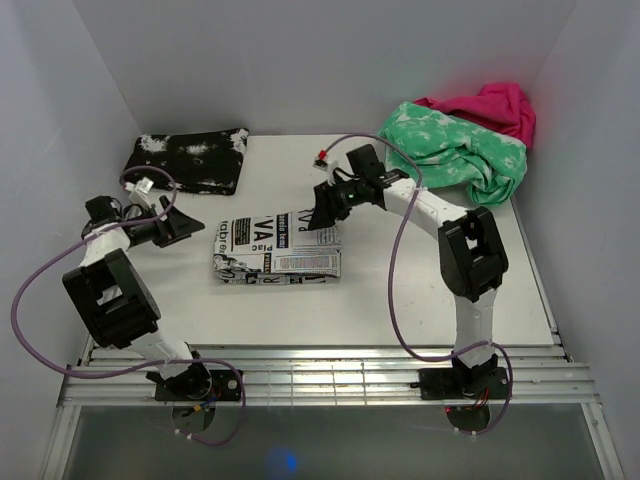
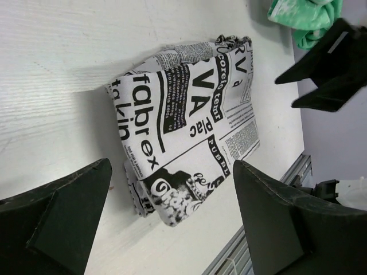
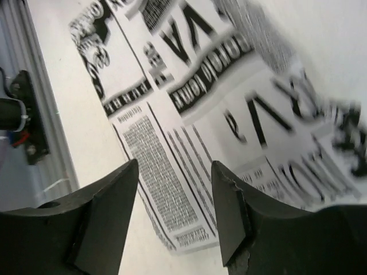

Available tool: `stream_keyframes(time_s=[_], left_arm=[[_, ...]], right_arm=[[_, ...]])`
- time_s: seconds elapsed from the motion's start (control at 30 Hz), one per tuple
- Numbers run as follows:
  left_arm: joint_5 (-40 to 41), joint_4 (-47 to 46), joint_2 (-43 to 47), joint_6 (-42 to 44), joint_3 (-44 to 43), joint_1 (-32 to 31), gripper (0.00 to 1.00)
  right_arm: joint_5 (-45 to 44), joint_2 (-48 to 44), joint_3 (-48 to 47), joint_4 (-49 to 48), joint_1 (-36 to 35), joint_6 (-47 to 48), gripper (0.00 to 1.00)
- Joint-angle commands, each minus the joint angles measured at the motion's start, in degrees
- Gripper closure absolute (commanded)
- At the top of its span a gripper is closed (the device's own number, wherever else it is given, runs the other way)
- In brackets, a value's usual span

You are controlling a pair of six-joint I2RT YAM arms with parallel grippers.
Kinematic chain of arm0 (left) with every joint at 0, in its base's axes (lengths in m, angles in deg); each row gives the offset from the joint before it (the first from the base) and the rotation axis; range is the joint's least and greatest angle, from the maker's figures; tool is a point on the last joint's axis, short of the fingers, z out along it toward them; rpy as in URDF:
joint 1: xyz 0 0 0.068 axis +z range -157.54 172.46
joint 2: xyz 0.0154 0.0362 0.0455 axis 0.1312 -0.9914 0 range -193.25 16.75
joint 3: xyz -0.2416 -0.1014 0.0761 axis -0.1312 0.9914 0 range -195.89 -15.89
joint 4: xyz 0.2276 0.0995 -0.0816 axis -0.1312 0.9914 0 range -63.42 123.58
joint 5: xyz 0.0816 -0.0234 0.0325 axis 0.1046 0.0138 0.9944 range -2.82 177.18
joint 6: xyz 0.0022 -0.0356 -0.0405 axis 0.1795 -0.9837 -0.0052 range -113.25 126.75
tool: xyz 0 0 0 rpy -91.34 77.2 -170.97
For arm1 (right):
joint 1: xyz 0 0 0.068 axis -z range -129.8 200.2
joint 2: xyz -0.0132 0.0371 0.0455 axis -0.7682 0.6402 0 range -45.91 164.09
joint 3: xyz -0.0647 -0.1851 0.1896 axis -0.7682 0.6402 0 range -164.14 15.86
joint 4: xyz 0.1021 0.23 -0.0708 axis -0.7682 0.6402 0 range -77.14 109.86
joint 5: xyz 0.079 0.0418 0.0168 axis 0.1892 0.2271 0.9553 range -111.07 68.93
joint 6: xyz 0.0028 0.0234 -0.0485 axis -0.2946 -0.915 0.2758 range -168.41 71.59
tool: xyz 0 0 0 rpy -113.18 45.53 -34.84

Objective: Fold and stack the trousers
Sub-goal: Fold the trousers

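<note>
The trousers (image 1: 277,248), white with black newspaper print, lie folded into a compact rectangle in the middle of the table. In the left wrist view the trousers (image 2: 189,120) show as a thick folded bundle, and in the right wrist view the trousers (image 3: 189,109) fill most of the frame. My left gripper (image 1: 192,226) hangs just left of the bundle, open wide and holding nothing; the left gripper (image 2: 172,189) frames the bundle's near corner. My right gripper (image 1: 318,217) hovers over the bundle's upper right corner, and the right gripper (image 3: 175,172) is open with no cloth between its fingers.
A black white-speckled folded garment (image 1: 190,160) lies at the back left. A green-and-white mottled garment (image 1: 455,150) with a pink one (image 1: 490,105) behind it is heaped at the back right. White walls enclose the table; a slatted metal rail (image 1: 320,375) runs along the near edge.
</note>
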Motion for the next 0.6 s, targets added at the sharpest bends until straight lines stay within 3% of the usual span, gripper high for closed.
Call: stream_keyframes(time_s=[0.0, 0.23, 0.33, 0.4, 0.57], left_arm=[[-7.5, 7.8, 2.9, 6.3, -2.3, 1.9, 0.02], [11.2, -4.3, 15.5, -0.9, -2.1, 3.8, 0.02], [28.5, -7.9, 21.1, -8.1, -4.2, 4.2, 0.02], [26.2, -5.5, 21.0, -4.0, -6.9, 4.3, 0.02], [16.9, 5.0, 15.6, -4.0, -11.5, 5.9, 0.03]], right_arm=[[-13.5, -5.8, -7.1, 8.0, -11.1, 19.3, 0.40], [-35.7, -0.9, -9.6, 5.3, -27.0, 36.5, 0.34], [-39.4, 3.6, -12.6, 3.6, -31.4, 40.1, 0.34], [-40.3, 6.1, -14.6, 3.3, -33.7, 41.0, 0.34], [-45.8, 11.9, -16.1, -1.5, -37.0, 44.7, 0.34]])
